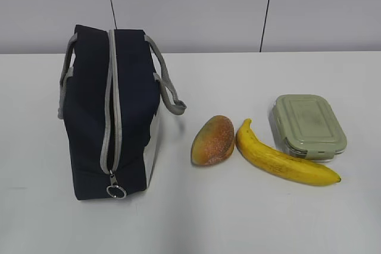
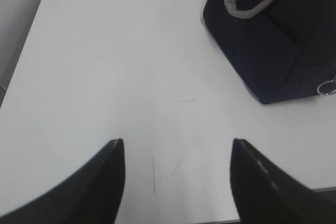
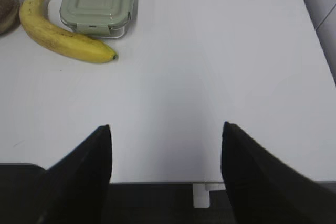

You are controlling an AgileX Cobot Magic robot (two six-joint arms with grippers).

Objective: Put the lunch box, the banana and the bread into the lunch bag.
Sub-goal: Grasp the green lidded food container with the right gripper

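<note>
Bag point(image 1: 110, 114) stands on table point(image 1: 250, 218), left side, unzipped; ring pull point(image 1: 116, 191) at near end, zipper's long axis running near-to-far. Bread point(image 1: 212, 140), banana point(image 1: 280, 160) & box point(image 1: 308, 126) lie in a row to its right, banana touching or just beside box. Left gripper point(image 2: 176, 153) wide open, empty; bag sits ahead-right of it. Right gripper point(image 3: 165, 140) wide open, empty too; banana & box ahead-left. Likely first move is right arm reaching for an item: left arm is nearer the bag, right arm nearer the food.
</note>
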